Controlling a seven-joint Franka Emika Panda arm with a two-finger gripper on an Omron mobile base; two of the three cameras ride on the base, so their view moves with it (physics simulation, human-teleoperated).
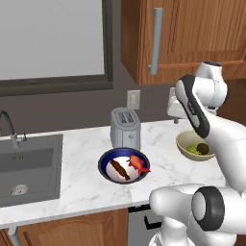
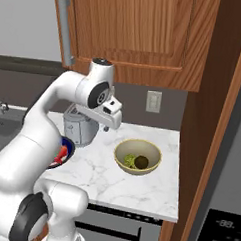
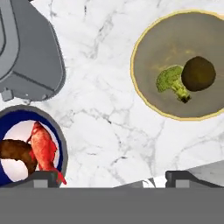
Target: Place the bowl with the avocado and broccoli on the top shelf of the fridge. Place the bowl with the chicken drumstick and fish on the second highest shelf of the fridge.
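Note:
The pale beige bowl [image 2: 138,157] stands on the marble counter near the fridge side, holding a dark avocado [image 3: 198,73] and a green broccoli [image 3: 171,81]. To its left is the dark blue bowl [image 1: 124,166] with a red-orange fish [image 1: 138,164] and a brown chicken drumstick [image 1: 118,169]. My gripper [image 3: 113,178] hovers open above the counter between the two bowls, looking straight down, with nothing between its fingertips [image 3: 46,177]. The fridge shelves are out of view.
A grey toaster [image 1: 125,129] stands behind the blue bowl, close to my hand. The sink [image 1: 29,168] lies at the far left. Wooden cabinets [image 2: 132,33] hang overhead. The grey fridge front [image 2: 230,173] rises past a wooden panel at the right.

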